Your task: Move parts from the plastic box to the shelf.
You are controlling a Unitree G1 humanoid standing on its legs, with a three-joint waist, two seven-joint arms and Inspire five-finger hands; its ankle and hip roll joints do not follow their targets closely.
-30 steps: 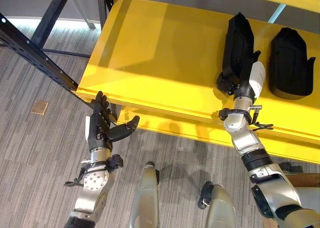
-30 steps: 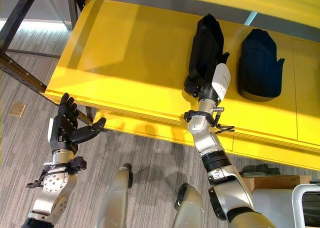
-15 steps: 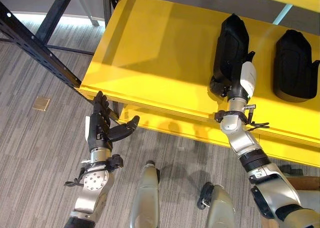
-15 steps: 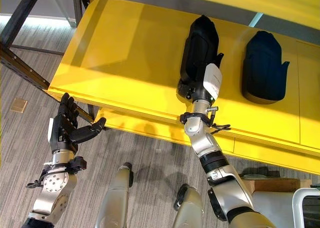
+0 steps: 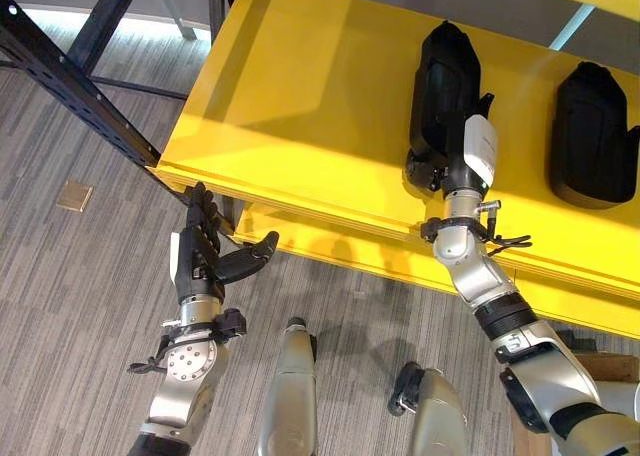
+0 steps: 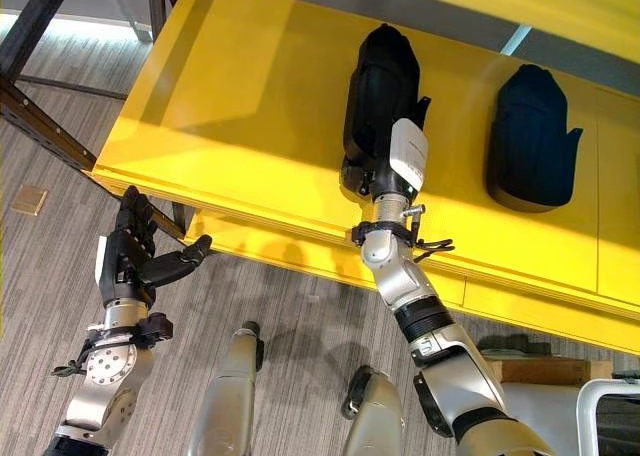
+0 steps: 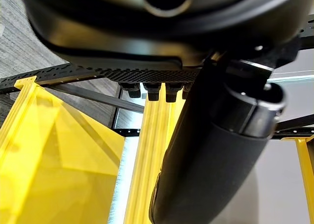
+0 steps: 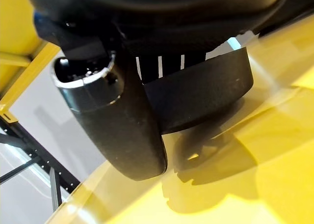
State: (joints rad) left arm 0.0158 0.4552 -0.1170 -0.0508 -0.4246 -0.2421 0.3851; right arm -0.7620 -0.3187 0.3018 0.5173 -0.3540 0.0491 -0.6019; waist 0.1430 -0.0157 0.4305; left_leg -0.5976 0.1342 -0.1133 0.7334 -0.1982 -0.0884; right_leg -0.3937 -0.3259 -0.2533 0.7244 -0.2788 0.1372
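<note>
While the yellow shelf point(image 5: 300, 106) is taking up most of the scene, you're seeing two black parts on it: one far right point(image 5: 592, 136), one centre point(image 5: 442, 81). Your right hand point(image 6: 385, 171) is gripping the centre part's near end, fingers curled on it. It's looking rigid, smooth, prob. light moulded plastic, so keep hold at the broad near end. Left hand point(image 5: 205, 251) is hovering below the shelf edge w/ fingers apart, empty.

You're looking down on grey striped carpet point(image 5: 90, 306) across the lower left, a small tan floor plate point(image 5: 75, 195) at left — black perforated rack uprights point(image 5: 70, 86) cross the upper left, with pale daylight behind them.
</note>
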